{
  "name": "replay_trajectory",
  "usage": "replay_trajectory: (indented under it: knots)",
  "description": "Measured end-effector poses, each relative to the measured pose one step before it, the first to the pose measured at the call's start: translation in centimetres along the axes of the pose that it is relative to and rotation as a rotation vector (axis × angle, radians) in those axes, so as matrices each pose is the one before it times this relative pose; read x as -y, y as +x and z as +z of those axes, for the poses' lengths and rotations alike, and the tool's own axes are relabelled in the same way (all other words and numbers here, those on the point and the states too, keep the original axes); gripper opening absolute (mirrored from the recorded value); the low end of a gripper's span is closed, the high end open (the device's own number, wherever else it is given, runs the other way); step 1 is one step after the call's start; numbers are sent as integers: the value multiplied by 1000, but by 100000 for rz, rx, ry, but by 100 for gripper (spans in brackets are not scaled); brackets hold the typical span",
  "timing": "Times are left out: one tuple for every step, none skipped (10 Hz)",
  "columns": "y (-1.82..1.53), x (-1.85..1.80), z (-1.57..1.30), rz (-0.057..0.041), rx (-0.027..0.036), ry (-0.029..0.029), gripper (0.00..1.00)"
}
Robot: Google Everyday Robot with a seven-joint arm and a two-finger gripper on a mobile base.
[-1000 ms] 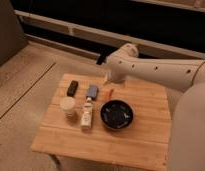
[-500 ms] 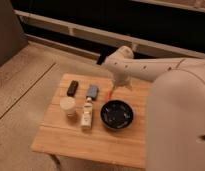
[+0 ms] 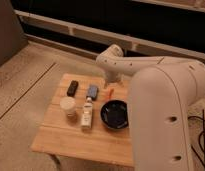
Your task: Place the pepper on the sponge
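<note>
Quickly:
Pepper [image 3: 110, 92]: lay frame centre, just right of sponge [image 3: 92, 91], not on it.
Gripper [image 3: 110, 83]: right above it, spread wide, empty.
Handling: likely light, stiff; you'd pinch it mid-length.

Table [image 3: 61, 142]: light wood, planked grain.
Block [image 3: 72, 88]: black, plain.
Sponge [image 3: 92, 91]: blue-grey, plain.
Pepper [image 3: 110, 92]: red-orange.
Cup [image 3: 68, 106]: off-white.
Bottle [image 3: 87, 112]: white, with a yellowish label.
Bowl [image 3: 115, 114]: black, slight sheen.
Arm [image 3: 161, 100]: cream-white, unpatterned.
Gripper [image 3: 110, 84]: same cream-white, greyer in shadow; it hangs just above the pepper, near the table's far edge.
Floor [image 3: 21, 85]: beige, speckled, crossed by a thin dark line.
Wall [image 3: 96, 15]: near-black, with pale horizontal rails.
</note>
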Motion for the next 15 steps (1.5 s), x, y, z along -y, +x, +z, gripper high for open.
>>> replay_trajectory:
  knots:
    - [-452,179,110,2365,2192,-3670,65]
    - [-123,-119,157,1481,1636,-4022,65]
    - [114,-31,153,56,576,-2199,65]
    - [208,421,133,160,-91,-572,65]
    - [89,-83,41,77,-270,-215,65]
    - [-18,-344,-1,-400,-7,-216,65]
    - [-23,58,-4,-42,105,80,65]
    - [-18,173,33,4,211,123,65]
    - [-227,-154,190,222,687,-938,65]
    - [-733,-549,383,1153,1728,-3304,65]
    - [-986,-514,731,2285,1876,-4825,65]
    - [-412,-230,747,2071,247,-3558,65]
    - [-254,-248,617,1702,-53,-3244,65]
    - [162,407,673,1508,-896,-2094,65]
    - [34,67,62,168,-126,-181,65]
